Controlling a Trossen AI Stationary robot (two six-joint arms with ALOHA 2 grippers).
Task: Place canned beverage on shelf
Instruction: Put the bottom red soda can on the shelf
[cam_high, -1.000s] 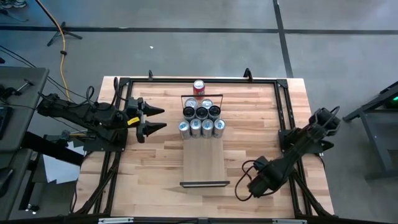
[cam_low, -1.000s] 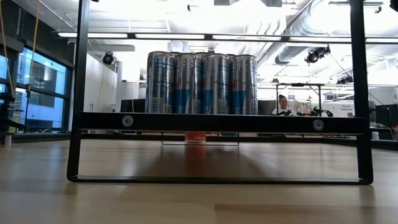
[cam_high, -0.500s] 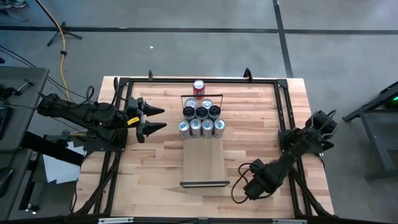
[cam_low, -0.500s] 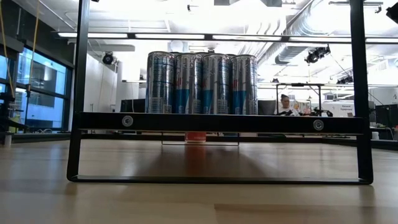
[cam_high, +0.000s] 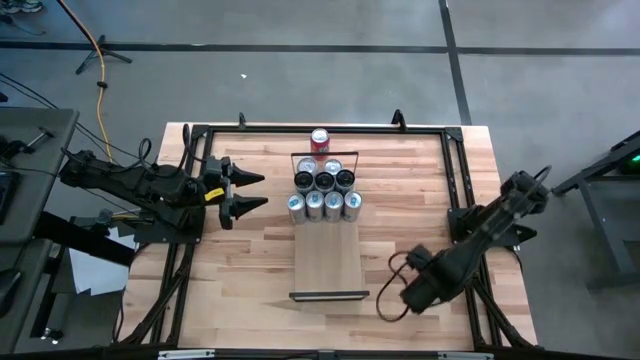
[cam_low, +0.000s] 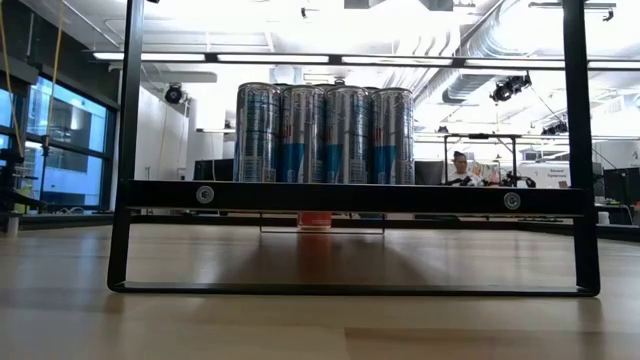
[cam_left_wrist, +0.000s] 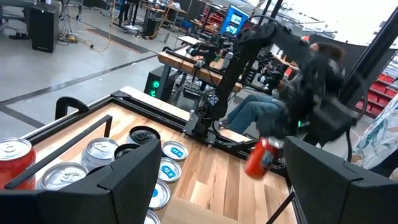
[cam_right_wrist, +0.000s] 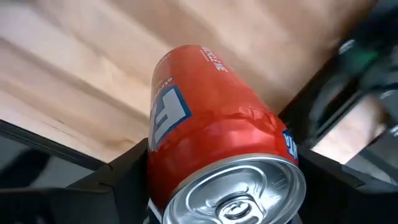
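The shelf (cam_high: 328, 262) is a pale plank held above the tabletop on a black metal frame. Several silver-and-blue cans (cam_high: 325, 193) stand on its far end, and the low view shows these cans (cam_low: 322, 135) behind the near black rail. A red can (cam_high: 320, 140) stands on the table beyond the far rail. My right gripper (cam_high: 412, 292) hangs over the near right of the table, shut on a second red can (cam_right_wrist: 211, 124). My left gripper (cam_high: 255, 191) waits open, level, left of the shelf. My right gripper pinches the red can's side wall near its top rim (cam_right_wrist: 160, 163) between its two fingers (cam_right_wrist: 121, 171). The fingers come from above, pointing down. In the left wrist view the can (cam_left_wrist: 261, 155) hangs below the gripper, slightly tilted and clear of the tabletop.
A black frame (cam_high: 452, 160) runs round the table's edges. Bare plank lies between the standing cans and the near rail (cam_high: 329, 295). Beyond the table, a seated person (cam_low: 458, 170) shows far off in the room.
My right gripper has dipped slightly toward the near edge, then risen over the table's near right part.
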